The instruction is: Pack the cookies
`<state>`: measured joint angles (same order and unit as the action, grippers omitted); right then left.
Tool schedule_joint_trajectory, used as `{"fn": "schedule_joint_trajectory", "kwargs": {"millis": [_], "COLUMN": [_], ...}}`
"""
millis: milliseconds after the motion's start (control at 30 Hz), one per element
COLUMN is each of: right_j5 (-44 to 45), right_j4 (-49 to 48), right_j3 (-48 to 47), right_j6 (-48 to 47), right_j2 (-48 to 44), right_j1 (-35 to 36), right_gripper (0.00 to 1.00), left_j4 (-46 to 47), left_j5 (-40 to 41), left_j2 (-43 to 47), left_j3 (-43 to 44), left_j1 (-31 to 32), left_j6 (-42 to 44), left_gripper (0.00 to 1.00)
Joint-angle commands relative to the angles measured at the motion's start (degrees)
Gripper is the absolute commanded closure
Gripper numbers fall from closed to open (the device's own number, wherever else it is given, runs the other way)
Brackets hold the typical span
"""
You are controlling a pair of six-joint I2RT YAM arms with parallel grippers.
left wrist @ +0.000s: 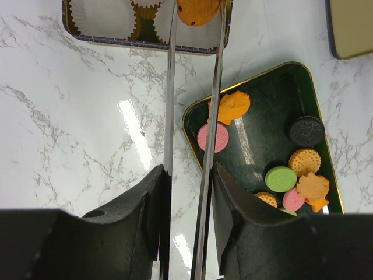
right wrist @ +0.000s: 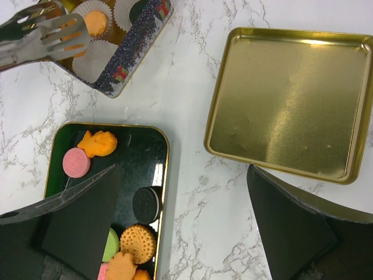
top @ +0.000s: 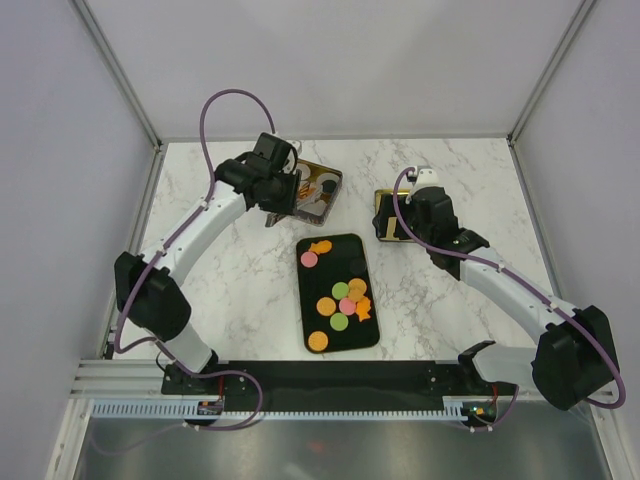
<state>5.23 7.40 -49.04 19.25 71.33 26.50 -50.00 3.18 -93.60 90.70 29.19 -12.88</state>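
several cookies [left wrist: 280, 178] lie on the dark tray [left wrist: 262, 111], just right of the left gripper [left wrist: 189, 175], whose fingers are clamped on metal tongs [left wrist: 169, 87]. beyond the fingertips, one orange cookie [left wrist: 198, 11] sits between the tong tips over the tin of paper cups [left wrist: 116, 42]. the right gripper [right wrist: 182, 172] has its fingers spread wide, with the gold lid [right wrist: 291, 99] just beyond them.

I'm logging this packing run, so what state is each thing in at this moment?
Left tool: shut on the tongs.
Right tool: open, empty, near the lid.
Tongs: tips over the tin, at an orange cookie; gripped or not, cannot tell.
Tray: part filled with loose cookies.
Tin: open, at least two cookies inside.
Lid: off, inside up, empty.
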Motion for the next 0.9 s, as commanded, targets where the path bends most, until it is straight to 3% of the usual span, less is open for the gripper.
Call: {"fn": "schedule_joint_trajectory", "kwargs": {"millis": [0, 867], "right_j5": [-0.3, -0.8], "right_j4": [-1.2, -1.2], "right_j3": [-2.4, -2.3], "right_j6": [-0.6, -0.5], "right_j2": [0.3, -0.3], "right_j1": [0.2, 0.3], "right_gripper": [0.02, 0.02], "left_j4": [1.4, 4.0], "left_j5": [1.2, 1.2], "left_j2": [-0.8, -4.0], "left_j3": [1.7, -1.8], "left_j1": [-0.4, -0.4], "left_j6": [2.3, 2.2], "left_gripper": [0.57, 0.53]}}
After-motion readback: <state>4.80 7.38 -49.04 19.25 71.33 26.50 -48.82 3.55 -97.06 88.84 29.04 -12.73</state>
